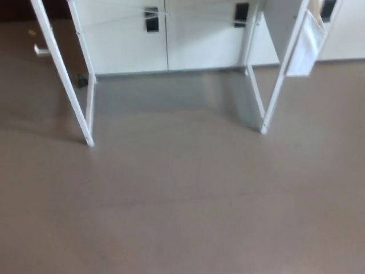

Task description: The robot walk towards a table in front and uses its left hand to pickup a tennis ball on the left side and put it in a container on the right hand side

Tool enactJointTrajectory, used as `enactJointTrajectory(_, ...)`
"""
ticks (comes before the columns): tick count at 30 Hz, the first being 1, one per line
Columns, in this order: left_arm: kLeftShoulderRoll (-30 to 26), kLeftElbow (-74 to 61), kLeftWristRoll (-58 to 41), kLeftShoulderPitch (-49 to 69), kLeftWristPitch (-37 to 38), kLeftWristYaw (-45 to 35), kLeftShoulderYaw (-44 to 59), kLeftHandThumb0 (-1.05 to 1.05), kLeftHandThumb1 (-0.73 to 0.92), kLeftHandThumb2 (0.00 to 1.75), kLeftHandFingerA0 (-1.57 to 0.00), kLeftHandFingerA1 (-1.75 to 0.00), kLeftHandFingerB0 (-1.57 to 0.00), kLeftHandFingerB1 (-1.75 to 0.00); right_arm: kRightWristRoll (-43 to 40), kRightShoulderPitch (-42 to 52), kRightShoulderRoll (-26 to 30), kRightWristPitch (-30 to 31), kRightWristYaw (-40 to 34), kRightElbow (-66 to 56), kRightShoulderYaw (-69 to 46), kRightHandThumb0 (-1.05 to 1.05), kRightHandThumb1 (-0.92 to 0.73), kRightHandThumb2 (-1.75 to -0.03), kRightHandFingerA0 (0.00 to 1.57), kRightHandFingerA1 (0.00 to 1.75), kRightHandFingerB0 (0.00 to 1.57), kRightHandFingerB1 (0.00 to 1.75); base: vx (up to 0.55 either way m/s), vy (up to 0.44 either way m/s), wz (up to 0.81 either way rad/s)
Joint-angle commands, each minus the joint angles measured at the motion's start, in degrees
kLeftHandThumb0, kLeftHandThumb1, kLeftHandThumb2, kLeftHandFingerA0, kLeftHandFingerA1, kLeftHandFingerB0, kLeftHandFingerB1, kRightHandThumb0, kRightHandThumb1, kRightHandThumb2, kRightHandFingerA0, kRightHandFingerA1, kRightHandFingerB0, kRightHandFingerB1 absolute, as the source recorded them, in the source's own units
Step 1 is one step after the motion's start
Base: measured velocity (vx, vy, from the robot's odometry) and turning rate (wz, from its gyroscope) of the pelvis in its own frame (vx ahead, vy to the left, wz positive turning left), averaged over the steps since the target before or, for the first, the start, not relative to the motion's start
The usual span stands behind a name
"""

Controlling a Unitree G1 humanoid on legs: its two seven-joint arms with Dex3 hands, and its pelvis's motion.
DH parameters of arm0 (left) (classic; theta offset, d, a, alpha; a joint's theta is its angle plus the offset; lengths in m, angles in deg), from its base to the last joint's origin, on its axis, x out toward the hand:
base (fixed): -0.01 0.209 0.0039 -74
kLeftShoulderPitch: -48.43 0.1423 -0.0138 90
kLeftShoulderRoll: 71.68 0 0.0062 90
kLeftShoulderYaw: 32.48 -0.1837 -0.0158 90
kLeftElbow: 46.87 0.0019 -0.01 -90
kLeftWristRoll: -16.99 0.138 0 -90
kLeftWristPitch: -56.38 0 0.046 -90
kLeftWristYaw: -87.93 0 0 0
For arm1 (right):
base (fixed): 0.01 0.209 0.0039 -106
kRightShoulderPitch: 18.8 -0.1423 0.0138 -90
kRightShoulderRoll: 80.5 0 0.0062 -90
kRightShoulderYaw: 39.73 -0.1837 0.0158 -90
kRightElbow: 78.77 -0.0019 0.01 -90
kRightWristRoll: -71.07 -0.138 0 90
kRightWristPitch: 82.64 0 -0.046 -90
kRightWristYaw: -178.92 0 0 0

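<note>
Tennis ball: not in view; container likewise unseen.
Near field: bare brown floor (182, 217), nothing on it.
Middle: white left leg (77, 111) and right leg (276, 85) of a frame, judged to be my target worktop; its top lies above picture edge.
Far: white cabinets (188, 40) with dark fittings (151, 20).
Stage, as judged: approach walk only; pickup, carry and drop all left.
My robot hands: neither shows, so opening and hold cannot be told.

The floor (182, 217) spreads across the foreground from six o'clock, one pair of table legs (88, 123) stands on it at ten o'clock, another pair (263, 117) at two o'clock, cabinets (165, 40) stand behind both at twelve, and a hanging sheet (305, 48) lies just beside the two o'clock pair.
</note>
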Motion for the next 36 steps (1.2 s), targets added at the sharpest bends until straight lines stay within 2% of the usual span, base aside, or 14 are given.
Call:
enactJointTrajectory(1,-0.9,1.1,0.3,0.0,1.2,0.4,0.2,-0.29,0.68,0.6,-0.42,-0.4,-0.29,-0.33,-0.5,0.4,0.4,-0.7,-0.1,0.0,-0.4,-0.31,-0.42,-0.87,0.34,0.58,0.07,0.46,0.36,-0.173,0.09)
enactJointTrajectory(8,-1.2,1.0,0.2,0.5,1.3,-0.7,0.0,-0.28,0.7,0.61,-0.4,-0.38,-0.26,-0.32,0.0,1.3,0.2,-0.8,-0.8,-0.2,-0.1,-0.3,-0.42,-0.88,0.33,0.58,0.08,0.47,0.29,-0.04,-0.08)
enactJointTrajectory(14,-0.7,1.1,0.0,0.7,0.9,-0.5,0.0,-0.28,0.69,0.61,-0.37,-0.38,-0.28,-0.32,-0.3,1.9,0.4,-0.9,-0.4,0.1,-0.3,-0.28,-0.44,-0.88,0.32,0.57,0.06,0.45,0.36,0.21,-0.15)
enactJointTrajectory(15,-0.7,0.8,0.0,1.4,1.1,-0.6,-0.1,-0.28,0.69,0.61,-0.38,-0.39,-0.27,-0.32,-0.3,2.1,0.4,-0.8,-0.4,0.6,-0.4,-0.42,-0.53,-0.69,0.34,0.47,0.15,0.38,0.44,0.284,0.04)
enactJointTrajectory(18,-0.7,0.5,0.1,1.7,1.2,-0.6,-0.2,-0.28,0.69,0.61,-0.38,-0.39,-0.27,-0.32,-0.3,2.2,0.4,-0.8,-0.4,0.8,-0.4,-0.42,-0.53,-0.69,0.34,0.47,0.15,0.38,0.33,0.16,0.03)
enactJointTrajectory(19,-0.4,1.0,-0.1,1.9,1.1,-0.4,0.0,-0.25,0.71,0.61,-0.38,-0.37,-0.24,-0.31,0.6,3.3,0.3,-0.9,-1.3,0.0,-0.1,-0.3,-0.42,-0.87,0.34,0.58,0.08,0.46,0.28,0.145,0.08)
enactJointTrajectory(23,-0.4,1.5,0.7,1.5,1.1,0.7,-0.5,-0.25,0.7,0.6,-0.38,-0.39,-0.24,-0.31,0.5,3.9,0.2,-1.3,-1.1,0.1,-0.1,-0.31,-0.42,-0.87,0.33,0.57,0.07,0.45,0.29,0.052,0.11)
enactJointTrajectory(24,-0.4,1.6,0.6,1.5,1.2,0.7,-0.5,-0.24,0.69,0.6,-0.38,-0.39,-0.23,-0.31,0.5,4.0,0.3,-1.5,-0.9,0.3,0.0,-0.42,-0.52,-0.68,0.35,0.47,0.15,0.38,0.29,-0.018,0.18)
enactJointTrajectory(30,-0.4,1.4,0.7,1.7,0.9,0.8,-0.7,-0.24,0.69,0.6,-0.37,-0.38,-0.22,-0.3,0.7,4.2,0.4,-2.4,-0.8,1.6,0.0,-0.44,-0.51,-0.69,0.35,0.47,0.16,0.38,0.33,-0.128,0.11)
enactJointTrajectory(31,-0.4,1.5,0.7,1.8,1.0,0.8,-0.7,-0.25,0.66,0.59,-0.36,-0.4,-0.23,-0.31,0.6,4.7,0.3,-2.6,-0.8,1.3,0.0,-0.29,-0.42,-0.88,0.35,0.58,0.07,0.46,0.33,-0.128,-0.13)
enactJointTrajectory(36,-0.7,1.6,1.4,1.9,1.3,1.0,-1.5,-0.28,0.67,0.6,-0.34,-0.39,-0.22,-0.3,1.0,5.1,0.2,-3.3,-1.4,1.9,0.1,-0.3,-0.41,-0.87,0.36,0.59,0.08,0.46,0.23,-0.052,-0.06)
